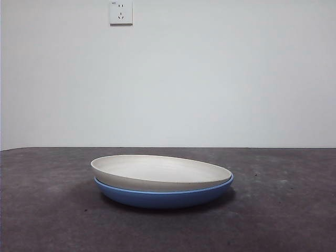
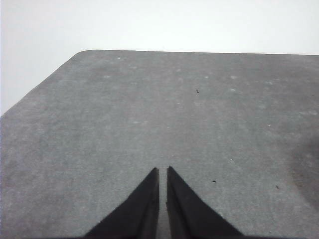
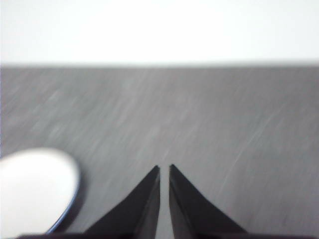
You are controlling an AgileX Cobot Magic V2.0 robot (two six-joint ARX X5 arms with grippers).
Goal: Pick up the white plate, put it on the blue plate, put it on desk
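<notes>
The white plate (image 1: 157, 171) rests inside the blue plate (image 1: 168, 196) in the middle of the desk (image 1: 47, 220), tilted slightly with its left rim higher. In the right wrist view the white plate (image 3: 35, 191) shows blurred beside my right gripper (image 3: 164, 167), with a thin edge of the blue plate (image 3: 70, 211) under it; that gripper is shut, holds nothing and is apart from the plates. My left gripper (image 2: 162, 169) is shut and empty over bare desk (image 2: 149, 109), with no plate in its view. Neither arm shows in the front view.
A white wall with a power socket (image 1: 121, 12) stands behind the desk. The desk's rounded far corner (image 2: 82, 54) and its edge show in the left wrist view.
</notes>
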